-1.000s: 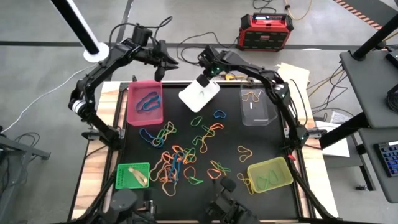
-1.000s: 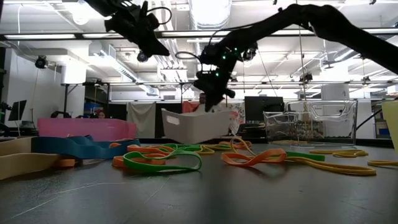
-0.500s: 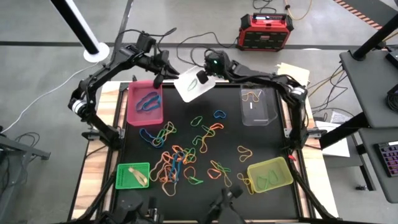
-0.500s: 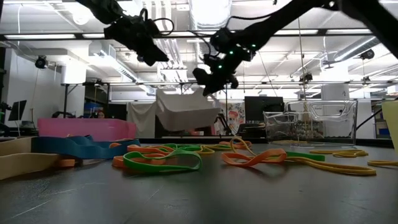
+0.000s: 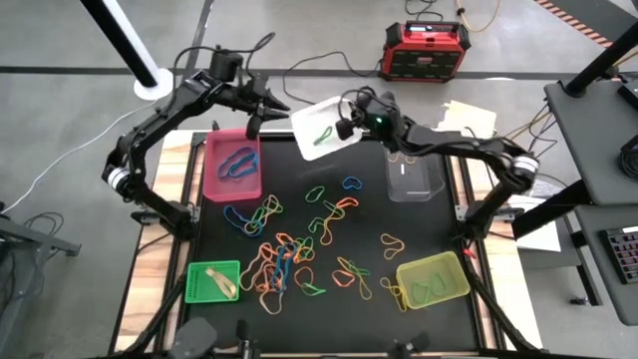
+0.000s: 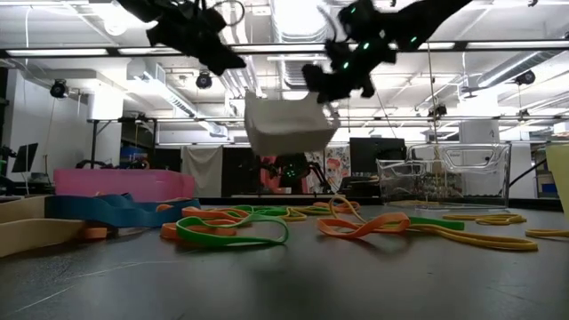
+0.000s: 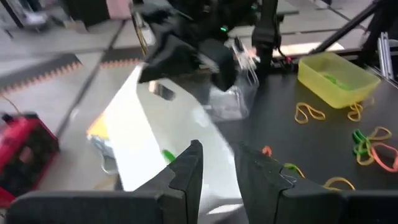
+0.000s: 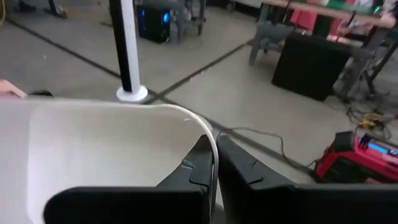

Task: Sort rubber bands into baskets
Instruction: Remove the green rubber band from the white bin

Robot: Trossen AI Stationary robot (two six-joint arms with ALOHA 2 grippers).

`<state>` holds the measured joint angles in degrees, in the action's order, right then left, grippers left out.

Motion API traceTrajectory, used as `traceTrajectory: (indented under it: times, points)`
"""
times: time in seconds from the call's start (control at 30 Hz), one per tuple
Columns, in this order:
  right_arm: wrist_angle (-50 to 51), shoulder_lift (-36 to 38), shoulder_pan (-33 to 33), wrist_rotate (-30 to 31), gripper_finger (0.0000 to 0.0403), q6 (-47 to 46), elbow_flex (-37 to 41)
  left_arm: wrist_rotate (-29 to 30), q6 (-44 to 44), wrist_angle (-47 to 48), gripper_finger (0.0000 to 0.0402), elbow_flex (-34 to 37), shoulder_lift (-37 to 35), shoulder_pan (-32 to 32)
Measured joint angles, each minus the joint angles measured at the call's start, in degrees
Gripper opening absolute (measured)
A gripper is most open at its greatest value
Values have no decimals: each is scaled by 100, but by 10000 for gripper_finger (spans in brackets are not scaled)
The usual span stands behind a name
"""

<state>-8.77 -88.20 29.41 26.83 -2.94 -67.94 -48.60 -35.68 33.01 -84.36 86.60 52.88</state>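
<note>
The white basket [image 5: 317, 128] hangs in the air over the table's far edge, a green rubber band [image 5: 324, 133] inside it, with my right gripper [image 5: 344, 127] shut on it. My left gripper [image 5: 256, 118] hovers just left of the basket, above the pink basket [image 5: 232, 165]. Its fingers [image 7: 194, 163] stand a little apart with nothing between them. Many rubber bands [image 5: 289, 249] in orange, blue, green and yellow lie loose on the black mat. My right gripper pinches the white basket's rim [image 8: 210, 138] on its right wall, one finger inside and one outside. The fingers come nearly level from the table's right. The basket is lifted clear of the table [image 6: 286, 129], open side up and slightly tilted.
A clear basket [image 5: 411, 172] stands at the far right, a yellow-green basket [image 5: 432, 279] at the near right and a green basket [image 5: 213, 280] at the near left. A blue band lies in the pink basket. A red-and-black box [image 5: 427, 50] sits on the floor beyond the table.
My right gripper has raised the white basket off the mat, up and toward the far edge, and its wrist has swung from pointing down to nearly level. The basket, which rested on the table, now hangs clear, slightly tipped.
</note>
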Motion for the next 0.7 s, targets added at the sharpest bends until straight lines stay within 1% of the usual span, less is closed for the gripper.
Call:
traceTrajectory:
  times: [0.17,0.27,0.37,0.47,0.6,0.7]
  points:
    - [-97,670,-232,116,9,248,631,0,83,-245,78,0,-100,0]
    - [-713,1014,-374,241,9,447,1063,0,78,-258,78,6,-99,-11]
    - [-1524,1224,-486,318,9,723,1531,0,101,-255,78,31,-67,-22]
    - [-2505,1267,-561,328,9,1041,1989,0,124,-259,78,55,-48,-22]
    - [-4185,1067,-616,350,9,1638,2491,0,133,-305,78,77,-48,-26]
    - [-5253,758,-616,334,9,2011,2684,0,170,-369,78,90,-48,-35]
